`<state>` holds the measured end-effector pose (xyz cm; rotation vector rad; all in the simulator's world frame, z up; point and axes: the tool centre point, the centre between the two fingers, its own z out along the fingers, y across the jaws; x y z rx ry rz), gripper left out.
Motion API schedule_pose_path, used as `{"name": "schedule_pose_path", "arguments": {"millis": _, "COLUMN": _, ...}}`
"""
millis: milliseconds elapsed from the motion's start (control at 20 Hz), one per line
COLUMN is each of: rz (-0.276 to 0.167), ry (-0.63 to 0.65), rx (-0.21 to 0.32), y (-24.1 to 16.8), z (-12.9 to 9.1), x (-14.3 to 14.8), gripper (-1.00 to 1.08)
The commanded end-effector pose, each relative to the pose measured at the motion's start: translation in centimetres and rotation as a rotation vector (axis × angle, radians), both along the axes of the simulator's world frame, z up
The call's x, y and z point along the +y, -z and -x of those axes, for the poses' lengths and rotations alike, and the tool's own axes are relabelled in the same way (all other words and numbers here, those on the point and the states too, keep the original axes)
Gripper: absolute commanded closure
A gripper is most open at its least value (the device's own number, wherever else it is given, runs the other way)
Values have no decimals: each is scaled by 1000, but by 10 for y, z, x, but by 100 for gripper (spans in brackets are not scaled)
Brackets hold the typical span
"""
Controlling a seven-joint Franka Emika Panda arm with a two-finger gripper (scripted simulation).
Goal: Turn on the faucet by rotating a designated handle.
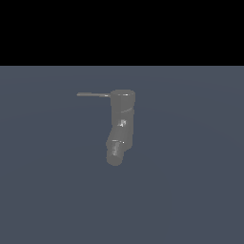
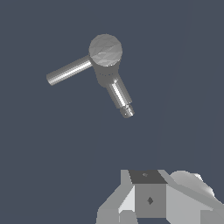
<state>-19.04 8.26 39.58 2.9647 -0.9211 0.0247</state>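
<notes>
The faucet (image 1: pixel 121 125) is a dull grey upright cylinder with a flat round top and a bent spout (image 1: pixel 116 151) at its lower end. The handle (image 1: pixel 93 95), a thin straight rod, sticks out from the top toward the exterior view's left. The wrist view looks down on the round top (image 2: pixel 105 49), with the handle (image 2: pixel 69 71) and the spout (image 2: pixel 120 97) spreading from it. Grey parts of my gripper (image 2: pixel 148 199) show at that picture's edge, well apart from the faucet. I cannot tell how the jaws stand. The gripper does not show in the exterior view.
The faucet stands on a plain blue-grey floor (image 1: pixel 190 190). A black band fills the top of the exterior view.
</notes>
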Motion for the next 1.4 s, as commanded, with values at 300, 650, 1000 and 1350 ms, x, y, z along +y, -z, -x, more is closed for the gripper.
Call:
{"name": "schedule_pose_path", "arguments": {"millis": 300, "rz": -10, "ry": 179, "rx": -3, "y": 33, "z": -32, "x": 25, "gripper": 108}}
{"name": "schedule_pose_path", "arguments": {"millis": 650, "rz": -18, "ry": 321, "rx": -5, "y": 59, "z": -62, "x": 40, "gripper": 108}}
{"name": "schedule_pose_path", "arguments": {"millis": 1000, "rz": -25, "ry": 457, "rx": -7, "y": 84, "z": -92, "x": 50, "gripper": 108}}
{"name": "schedule_pose_path", "arguments": {"millis": 1350, "rz": -30, "ry": 587, "rx": -9, "y": 107, "z": -122, "x": 56, "gripper": 108}}
